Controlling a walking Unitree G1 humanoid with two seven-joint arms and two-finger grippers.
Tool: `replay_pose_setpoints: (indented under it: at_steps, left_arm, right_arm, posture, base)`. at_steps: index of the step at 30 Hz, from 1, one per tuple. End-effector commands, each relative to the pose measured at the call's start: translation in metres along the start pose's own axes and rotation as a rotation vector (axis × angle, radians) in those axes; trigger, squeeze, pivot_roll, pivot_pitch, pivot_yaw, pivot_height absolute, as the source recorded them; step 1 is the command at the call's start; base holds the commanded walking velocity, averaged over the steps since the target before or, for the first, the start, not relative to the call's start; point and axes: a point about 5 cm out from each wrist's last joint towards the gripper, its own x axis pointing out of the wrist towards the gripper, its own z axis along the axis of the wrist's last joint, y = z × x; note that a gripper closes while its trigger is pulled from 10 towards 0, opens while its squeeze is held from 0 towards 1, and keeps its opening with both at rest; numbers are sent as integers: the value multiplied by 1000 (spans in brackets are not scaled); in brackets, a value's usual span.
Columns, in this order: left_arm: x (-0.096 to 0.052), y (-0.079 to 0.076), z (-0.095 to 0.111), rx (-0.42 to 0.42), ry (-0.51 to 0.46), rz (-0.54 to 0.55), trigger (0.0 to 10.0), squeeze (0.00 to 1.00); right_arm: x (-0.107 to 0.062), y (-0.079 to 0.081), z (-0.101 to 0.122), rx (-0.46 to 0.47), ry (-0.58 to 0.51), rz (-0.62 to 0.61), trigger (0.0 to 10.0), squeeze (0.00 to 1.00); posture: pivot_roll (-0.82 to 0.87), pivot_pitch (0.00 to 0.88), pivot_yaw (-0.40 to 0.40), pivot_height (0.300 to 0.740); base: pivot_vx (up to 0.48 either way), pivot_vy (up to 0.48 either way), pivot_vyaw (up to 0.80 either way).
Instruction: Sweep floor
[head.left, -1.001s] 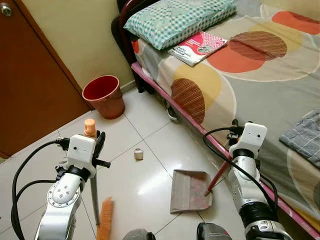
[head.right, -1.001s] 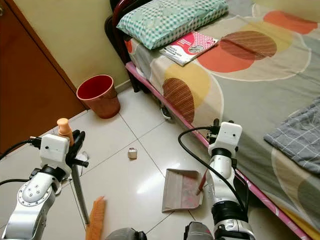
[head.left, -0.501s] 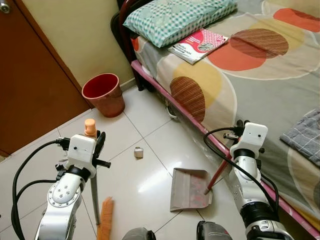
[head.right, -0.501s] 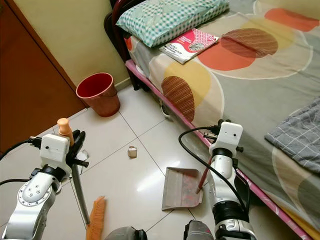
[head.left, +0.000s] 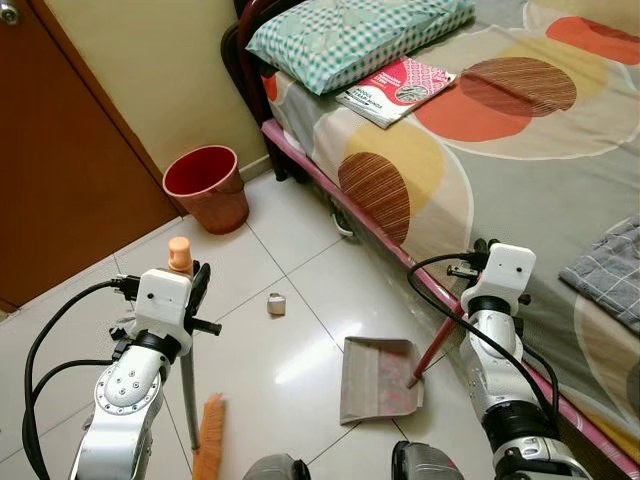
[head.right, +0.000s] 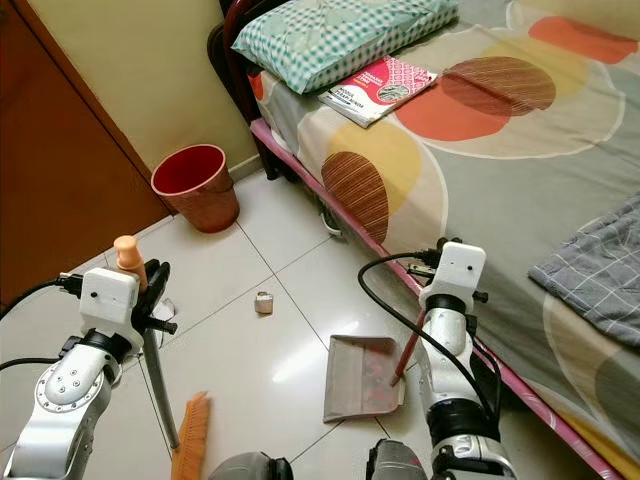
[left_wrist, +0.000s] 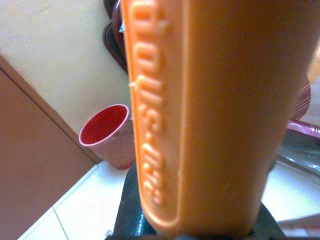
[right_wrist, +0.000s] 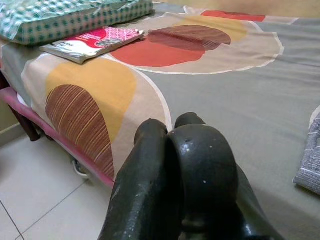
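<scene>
My left gripper (head.left: 195, 290) is shut on an upright broom (head.left: 188, 385) just below its orange top (left_wrist: 200, 115). The broom's orange bristles (head.left: 210, 440) rest on the white tiles at my lower left. A grey dustpan (head.left: 375, 385) lies flat on the floor beside the bed, with pinkish marks inside. Its red handle (head.left: 432, 352) slants up to my right gripper (right_wrist: 172, 165), whose black fingers are shut; the grip point is hidden behind the arm. A small piece of rubbish (head.left: 276, 304) lies on the tiles between broom and dustpan.
A red bin (head.left: 205, 187) stands by the wall near a brown door (head.left: 60, 170). The bed (head.left: 500, 150) with its pink rail runs along my right, carrying a pillow (head.left: 350, 35), a book (head.left: 395, 90) and a grey cloth (head.left: 605, 270).
The view has shifted very slightly; both arms, the broom and the dustpan keep their places.
</scene>
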Motion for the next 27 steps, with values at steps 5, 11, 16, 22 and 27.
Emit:
replay_pose_setpoints:
  at_steps: [5, 11, 16, 22, 27]
  left_arm:
    - [11, 10, 17, 53, -60, 63, 10000, 0]
    - [16, 7, 21, 42, -82, 94, 10000, 0]
    - [13, 2, 15, 17, -82, 156, 10000, 0]
    - [12, -6, 1, -35, -47, 216, 10000, 0]
    - [12, -11, -8, -52, -21, 249, 10000, 0]
  right_arm:
    - [15, 1, 18, -14, -44, 45, 0, 0]
    - [19, 2, 26, -19, -65, 81, 0, 0]
    - [20, 2, 30, 0, -59, 112, 0, 0]
    - [18, 6, 36, 49, -58, 131, 0, 0]
    - [3, 12, 30, 119, -23, 164, 510, 0]
  posture:
    - [55, 143, 101, 740]
    - [39, 133, 78, 740]
    - [20, 91, 25, 740]
    - [-6, 48, 8, 740]
    - [-12, 0, 0, 740]
  base:
    - [0, 0, 0]
    - [0, 0, 0]
    - [0, 0, 0]
    - [0, 0, 0]
    - [0, 0, 0]
